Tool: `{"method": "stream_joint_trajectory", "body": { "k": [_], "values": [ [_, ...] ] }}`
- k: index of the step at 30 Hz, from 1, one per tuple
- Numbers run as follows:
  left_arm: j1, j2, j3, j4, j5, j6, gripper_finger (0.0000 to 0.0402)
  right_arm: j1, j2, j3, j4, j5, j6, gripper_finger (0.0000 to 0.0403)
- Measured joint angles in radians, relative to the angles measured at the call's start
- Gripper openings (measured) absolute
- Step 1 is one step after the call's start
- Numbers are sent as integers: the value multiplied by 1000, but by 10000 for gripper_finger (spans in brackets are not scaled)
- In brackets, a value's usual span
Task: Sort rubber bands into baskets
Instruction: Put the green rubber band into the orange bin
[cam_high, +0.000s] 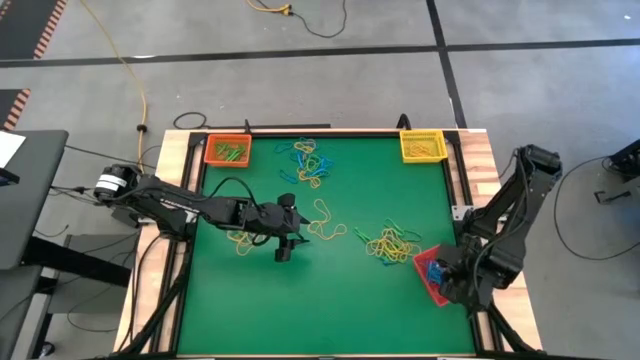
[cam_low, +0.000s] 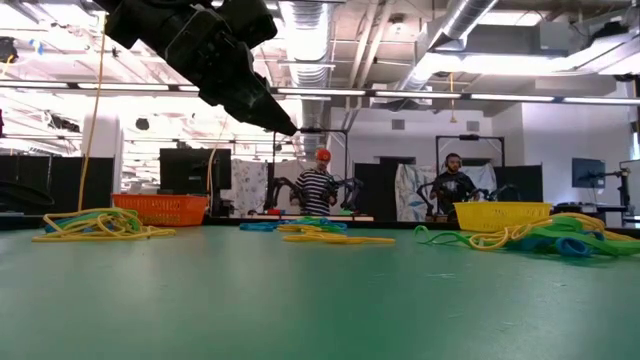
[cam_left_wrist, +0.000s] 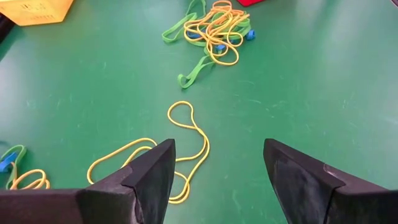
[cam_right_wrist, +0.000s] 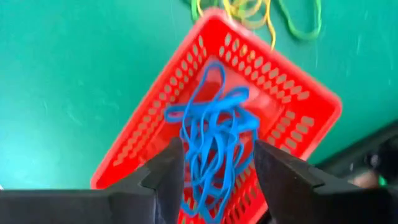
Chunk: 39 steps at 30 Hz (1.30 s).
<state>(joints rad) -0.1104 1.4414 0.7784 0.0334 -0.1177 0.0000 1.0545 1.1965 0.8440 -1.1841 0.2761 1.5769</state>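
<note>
Rubber bands lie on the green table in loose heaps: a mixed one (cam_high: 310, 162) at the far middle, another (cam_high: 392, 243) right of centre, and long yellow loops (cam_left_wrist: 186, 134) near the middle. My left gripper (cam_left_wrist: 217, 168) hangs open above those yellow loops, touching nothing. My right gripper (cam_right_wrist: 217, 168) is open over the red basket (cam_right_wrist: 143, 143) at the table's near right edge. A bundle of blue bands (cam_right_wrist: 214, 124) lies in that basket. The orange basket (cam_high: 228, 150) and the yellow basket (cam_high: 422, 146) stand at the far corners. My right gripper points down into the red basket with one finger on either side of the near end of the blue bundle (cam_right_wrist: 208, 177). Whether a finger touches the bands I cannot tell. The bundle rests on the basket's floor.
The orange basket holds some green bands (cam_high: 232, 153). A small yellow heap (cam_high: 242, 238) lies under my left arm. In the low view people stand in the room far behind the table. Bare green mat spans the near half of the table.
</note>
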Motion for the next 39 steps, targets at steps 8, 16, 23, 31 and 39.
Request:
{"method": "stream_joint_trajectory", "body": {
  "k": [8,16,23,31,39],
  "values": [
    [0,0,0,-69,-12,-13,235,-69,0,0,1,179,-135,216],
    [0,0,0,-199,-93,-71,235,-156,0,0,107,427,-342,215],
    [1,0,0,-255,-195,-91,235,-241,0,0,245,586,-578,215],
    [1,0,0,-268,-212,-91,235,-315,2,0,309,673,-710,215],
    [1,0,0,-285,-372,-99,235,-364,2,-26,308,819,-697,215]
  ]
}}
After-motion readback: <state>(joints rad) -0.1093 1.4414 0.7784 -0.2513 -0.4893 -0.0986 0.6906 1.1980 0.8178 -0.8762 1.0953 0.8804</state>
